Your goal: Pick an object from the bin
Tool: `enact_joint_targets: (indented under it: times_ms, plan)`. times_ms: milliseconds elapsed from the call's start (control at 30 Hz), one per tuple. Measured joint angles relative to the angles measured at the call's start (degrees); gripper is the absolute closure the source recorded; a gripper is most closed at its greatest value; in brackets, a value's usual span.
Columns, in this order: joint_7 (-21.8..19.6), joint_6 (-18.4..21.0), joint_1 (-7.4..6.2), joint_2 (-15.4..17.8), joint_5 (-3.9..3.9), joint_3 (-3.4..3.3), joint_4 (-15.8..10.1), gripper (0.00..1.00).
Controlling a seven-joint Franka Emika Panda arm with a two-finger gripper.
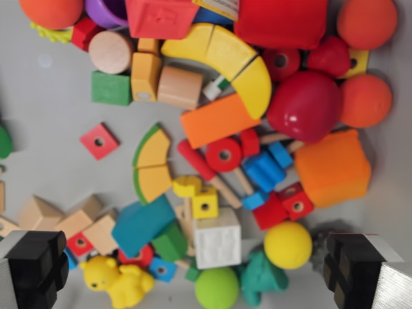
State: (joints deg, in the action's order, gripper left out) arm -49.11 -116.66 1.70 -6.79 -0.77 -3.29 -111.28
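Note:
I look straight down into a grey bin (51, 109) full of toys. My gripper (193, 273) is open, its two black fingers (35, 264) at the bottom corners of the wrist view, high above the pile. Between the fingers lie a white cube (217, 241), a green ball (217, 288), a yellow ball (288, 244), a teal figure (261, 277) and a yellow bear (122, 281). Nothing is held.
Further up sit a yellow arch (225, 55), an orange block (219, 119), a red apple-like shape (304, 106), an orange soft block (331, 167), a red square tile (99, 141), a green cube (111, 88) and wooden blocks (77, 219). Bare bin floor shows at the left.

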Motion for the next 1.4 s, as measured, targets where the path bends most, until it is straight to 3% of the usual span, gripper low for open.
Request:
enact_joint_targets:
  times_ms: [700, 1400]
  plan:
    - [-0.02, -0.02, -0.09, -0.05, 0.0, 0.06, -0.11, 0.0]
    - [-1.73, -2.91, -1.62, -0.77, 0.03, 0.73, -2.22, 0.0]
